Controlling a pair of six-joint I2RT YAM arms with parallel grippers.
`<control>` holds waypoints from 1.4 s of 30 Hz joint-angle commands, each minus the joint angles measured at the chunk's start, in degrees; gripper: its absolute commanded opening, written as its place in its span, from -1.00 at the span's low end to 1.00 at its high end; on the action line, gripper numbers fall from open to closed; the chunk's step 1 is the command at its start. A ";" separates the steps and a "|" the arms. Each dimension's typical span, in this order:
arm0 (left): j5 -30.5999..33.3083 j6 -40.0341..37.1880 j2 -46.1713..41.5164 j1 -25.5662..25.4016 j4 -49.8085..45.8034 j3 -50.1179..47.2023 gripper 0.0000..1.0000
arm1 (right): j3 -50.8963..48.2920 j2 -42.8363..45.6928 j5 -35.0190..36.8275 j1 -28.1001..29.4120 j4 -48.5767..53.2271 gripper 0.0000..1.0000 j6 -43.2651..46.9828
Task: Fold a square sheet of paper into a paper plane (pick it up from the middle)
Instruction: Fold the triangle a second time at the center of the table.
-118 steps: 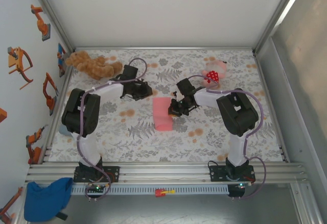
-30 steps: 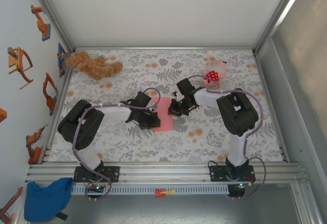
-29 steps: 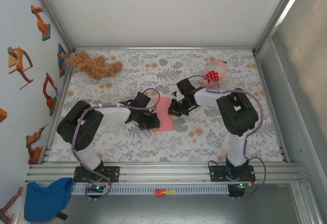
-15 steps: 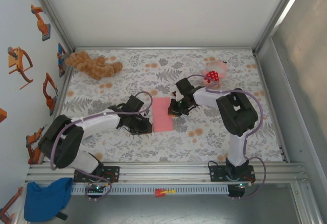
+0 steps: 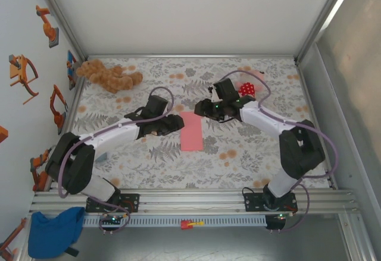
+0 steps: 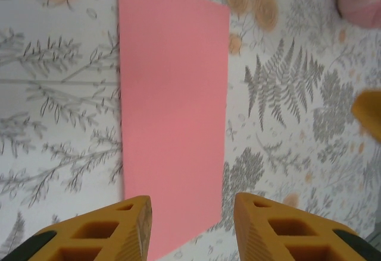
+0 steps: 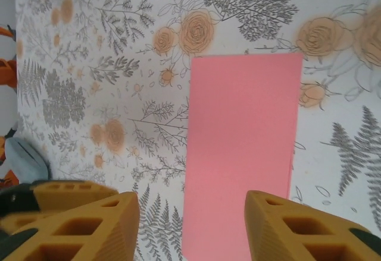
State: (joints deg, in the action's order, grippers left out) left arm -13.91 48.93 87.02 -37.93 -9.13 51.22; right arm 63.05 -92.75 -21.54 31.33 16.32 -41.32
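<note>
One sheet of paper (image 5: 191,131), salmon-pink, lies flat on the flowered table (image 5: 238,160) at centre frame in the top view. It is a narrow rectangle, so probably halved already. The left gripper (image 5: 172,123) sits just left of it and the right gripper (image 5: 200,107) at its upper end. In both wrist views the jaws are spread and hold nothing, with the paper lying on the table below them. Step judged: between folds. The next move calls for lifting a corner or edge of thin, flat paper while the other arm pins it. Count: one sheet, two grippers, and two plush toys, brown (image 5: 107,75) at upper left and pink (image 5: 250,86) at upper right.
</note>
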 commanded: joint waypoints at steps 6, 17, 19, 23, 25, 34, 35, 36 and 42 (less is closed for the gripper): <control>-7.42 -0.08 12.92 3.63 4.49 8.37 -0.23 | -16.65 6.97 -0.38 -0.61 -7.74 -0.01 -8.95; -8.97 -1.39 23.24 6.64 0.59 16.07 -0.30 | -24.46 2.42 -4.54 2.30 -22.54 -0.19 -18.55; -8.44 -0.67 24.38 6.74 -0.23 16.53 -0.29 | -24.29 1.26 -5.25 2.80 -23.13 -0.22 -19.05; -8.91 0.51 25.84 6.93 -1.20 16.76 -0.30 | -24.08 0.30 -5.53 3.19 -21.31 -0.23 -18.76; -8.98 0.78 26.55 6.96 -2.12 17.10 -0.30 | -24.14 0.28 -5.61 3.29 -19.99 -0.24 -18.11; -7.47 1.93 29.18 6.96 -7.82 18.76 -0.35 | -25.25 1.43 -5.69 3.98 -17.08 -0.25 -15.96; -7.44 2.07 29.25 6.97 -7.79 18.79 -0.36 | -25.18 1.43 -5.95 4.12 -17.19 -0.26 -15.83; -7.40 2.13 29.26 6.94 -8.07 18.83 -0.36 | -25.24 1.43 -6.26 4.31 -17.43 -0.27 -15.81; -7.18 1.94 29.37 6.92 -8.78 18.87 -0.37 | -24.91 0.76 -9.04 5.28 -18.96 -0.33 -15.63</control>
State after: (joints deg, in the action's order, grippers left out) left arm -22.11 50.19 114.19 -31.03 -12.93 70.41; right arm 38.39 -92.18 -28.49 35.90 -2.31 -57.87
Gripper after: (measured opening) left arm 0.318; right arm 0.340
